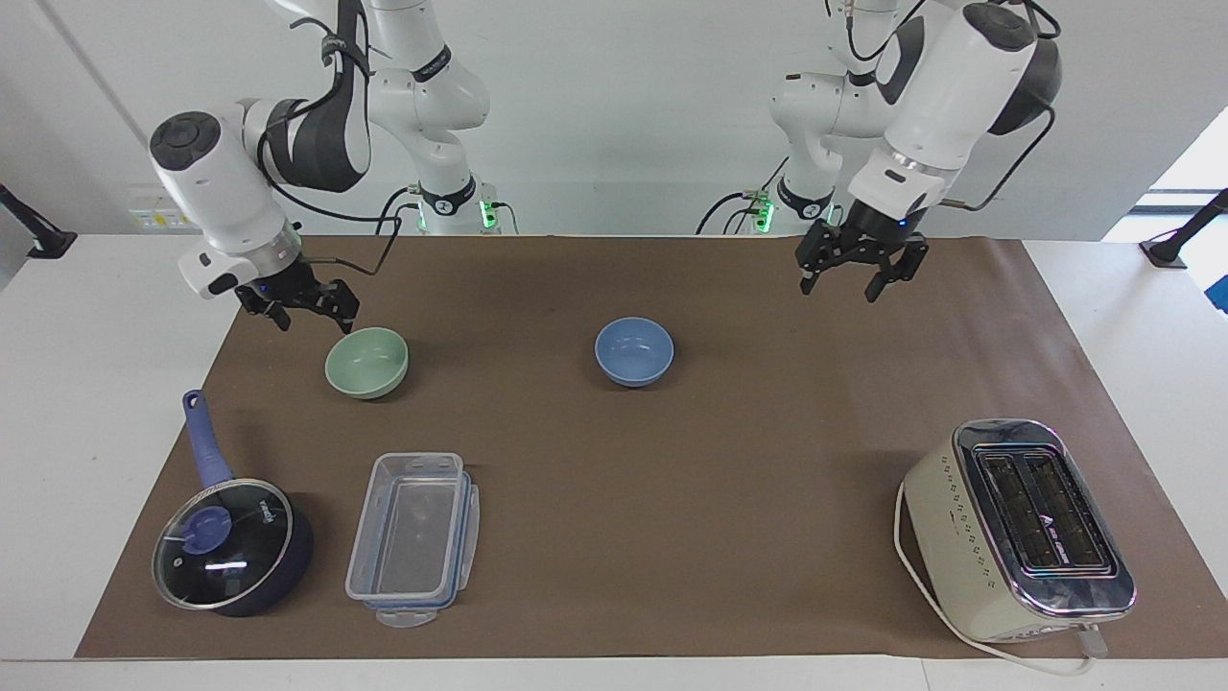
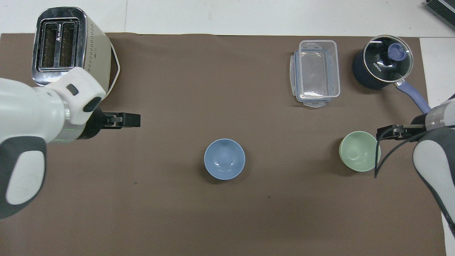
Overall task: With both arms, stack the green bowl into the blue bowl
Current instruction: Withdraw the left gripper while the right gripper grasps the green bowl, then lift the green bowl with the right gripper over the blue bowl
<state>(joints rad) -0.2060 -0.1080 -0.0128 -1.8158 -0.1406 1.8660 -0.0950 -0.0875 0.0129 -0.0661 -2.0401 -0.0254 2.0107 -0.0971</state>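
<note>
The pale green bowl (image 1: 366,362) stands upright on the brown mat toward the right arm's end; it also shows in the overhead view (image 2: 359,151). The blue bowl (image 1: 633,351) stands upright and empty at the mat's middle (image 2: 224,159). My right gripper (image 1: 317,321) is open and empty, well above the mat near the green bowl's rim (image 2: 382,129), not touching it. My left gripper (image 1: 844,286) is open and empty, raised over the mat toward the left arm's end (image 2: 135,120), well apart from the blue bowl.
A cream toaster (image 1: 1017,528) stands far from the robots at the left arm's end. A clear lidded container (image 1: 413,537) and a dark-blue saucepan with a glass lid (image 1: 230,547) lie farther from the robots than the green bowl.
</note>
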